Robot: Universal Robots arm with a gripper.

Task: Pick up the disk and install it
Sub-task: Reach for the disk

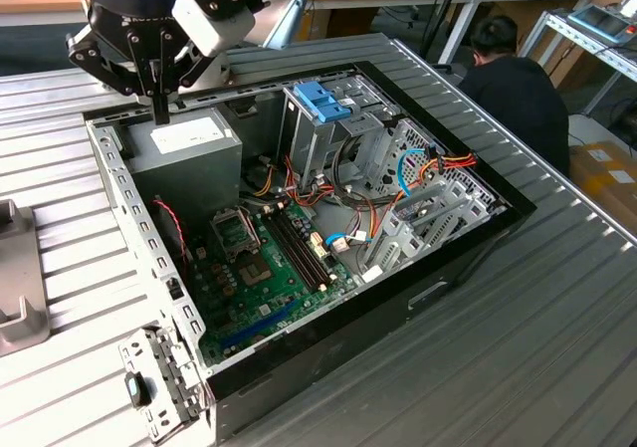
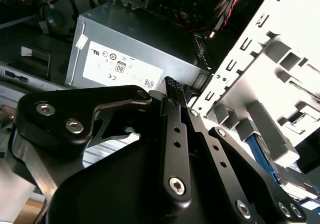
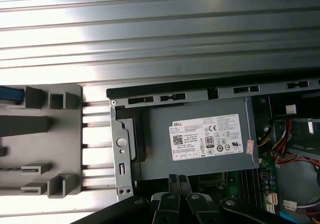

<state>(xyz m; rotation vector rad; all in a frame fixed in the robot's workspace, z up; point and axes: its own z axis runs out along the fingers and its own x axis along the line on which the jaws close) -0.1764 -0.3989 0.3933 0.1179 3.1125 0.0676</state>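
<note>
The disk lies in a grey slotted holder, partly covered by it. Its grey metal body and light-blue carrier edge show in the second wrist view, and a strip of that blue edge, the disk, peeks past the holder in the first wrist view. My gripper hangs over the grey power supply at the back corner of the open computer case. It is well away from the holder at the exterior view's left. The gripper is shut, fingers together with nothing between them.
The open case holds a green motherboard, loose cables and a tall metal drive cage with a blue-handled carrier on top. A person in dark clothes sits past the ribbed metal table's far right. The case wall runs between gripper and holder.
</note>
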